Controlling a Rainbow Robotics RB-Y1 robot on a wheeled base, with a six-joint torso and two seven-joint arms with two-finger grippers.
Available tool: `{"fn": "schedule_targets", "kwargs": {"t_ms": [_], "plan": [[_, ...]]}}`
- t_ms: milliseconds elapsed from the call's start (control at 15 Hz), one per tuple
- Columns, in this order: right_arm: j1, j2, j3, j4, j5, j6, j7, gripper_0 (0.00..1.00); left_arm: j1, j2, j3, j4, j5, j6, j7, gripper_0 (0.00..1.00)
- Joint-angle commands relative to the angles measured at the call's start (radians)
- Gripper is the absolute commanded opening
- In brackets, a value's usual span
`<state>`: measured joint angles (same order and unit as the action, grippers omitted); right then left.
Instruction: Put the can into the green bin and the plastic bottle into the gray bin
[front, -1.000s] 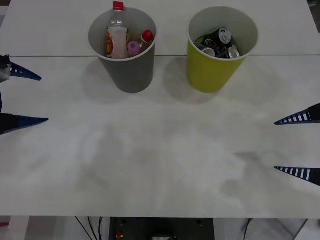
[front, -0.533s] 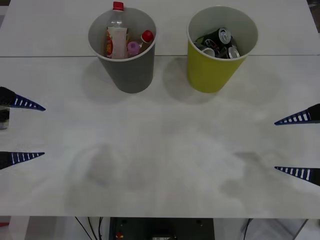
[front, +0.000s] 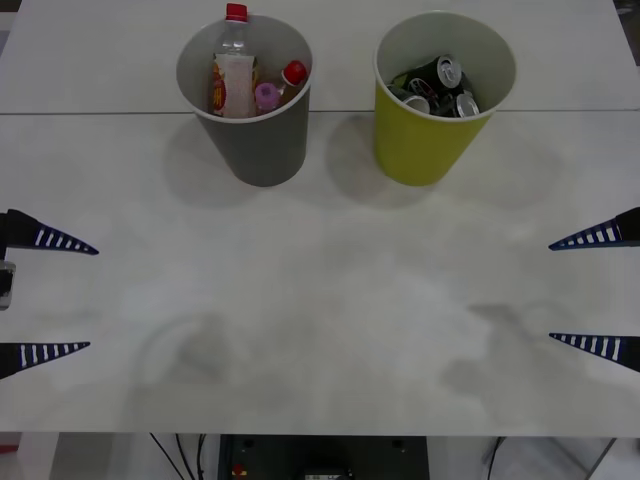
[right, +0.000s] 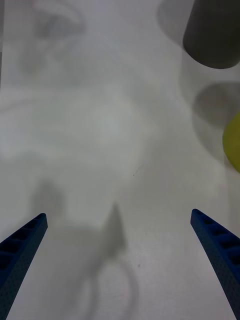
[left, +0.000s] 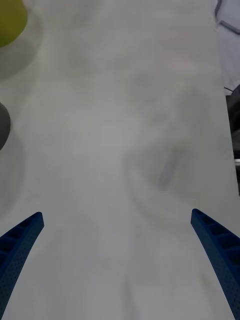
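My left gripper (front: 45, 297) hung at the left edge of the white table (front: 320, 330), its blue ribbed fingers (front: 55, 241) spread wide apart with nothing between them. In the left wrist view the same gripper (left: 117, 250) sat over bare tabletop, a fingertip at each corner.

My right gripper (front: 595, 292) sat at the opposite edge, on the right, also spread wide and holding nothing. In its wrist view the gripper (right: 120, 250) hovered above the table, its shadow falling on the surface between the fingers.

Farther out, toward the back of the table, two bins stood upright side by side, near each other but not touching — both well apart from the grippers. The gray bin (front: 258, 145) was on the left. Inside it stood the bottle (front: 233, 72), upright, its red cap poking above the rim, with a pink-labelled bottle (front: 280, 87) leaning beside it. The green bin (front: 422, 140) was on the right and held several cans (front: 440, 85) — I could not tell exactly how many.
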<state>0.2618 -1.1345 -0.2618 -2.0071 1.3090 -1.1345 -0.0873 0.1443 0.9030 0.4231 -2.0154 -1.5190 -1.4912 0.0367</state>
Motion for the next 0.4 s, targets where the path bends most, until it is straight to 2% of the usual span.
{"fn": "schedule_targets", "kwargs": {"t_ms": [67, 400], "plan": [[0.000, 0.000, 0.000, 0.000, 0.000, 0.000, 0.000, 1.00, 0.017, -0.001, 0.000, -0.006, 0.003, -0.001, -0.009, 1.00], [0.000, 0.000, 0.000, 0.000, 0.000, 0.000, 0.000, 1.00, 0.023, -0.001, -0.001, -0.008, 0.005, -0.001, -0.018, 1.00]]}}
